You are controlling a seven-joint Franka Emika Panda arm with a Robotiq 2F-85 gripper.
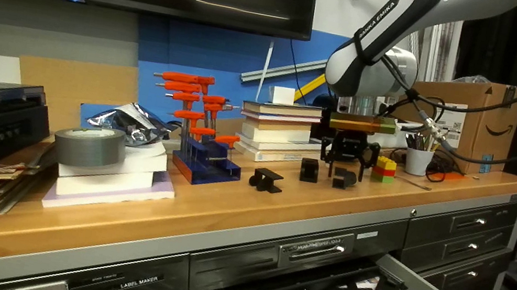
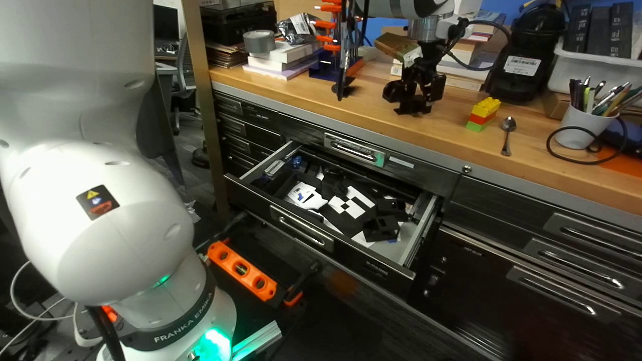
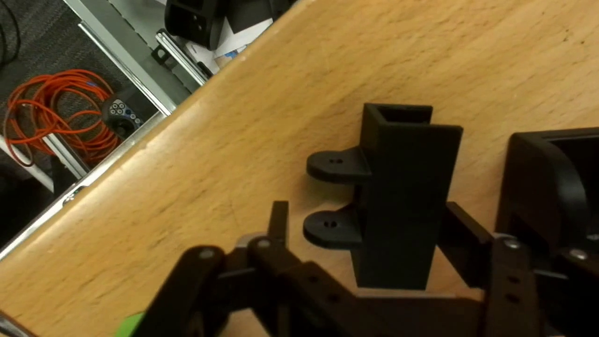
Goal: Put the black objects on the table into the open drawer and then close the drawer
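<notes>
The long table (image 1: 204, 212) has a light wooden top with three small black pieces on it. My gripper (image 1: 345, 172) is low over the table, open, with its fingers on either side of one black piece (image 3: 402, 196). This piece has two rounded tabs. A gap shows at the left finger; the right finger is close against it, contact unclear. A second black piece (image 1: 309, 170) lies close beside, also at the right edge of the wrist view (image 3: 533, 187). A third (image 1: 265, 181) lies farther off. The drawer (image 2: 306, 215) is open, with two black pieces (image 2: 381, 228) inside.
A toy-brick stack (image 1: 384, 170) stands beside the gripper, with a spoon (image 2: 507, 135) and a pen cup (image 1: 418, 161) beyond. Book stacks (image 1: 276, 135) and an orange-handled tool stand (image 1: 207, 165) are behind and beside the black pieces. The open drawer juts out below the table edge.
</notes>
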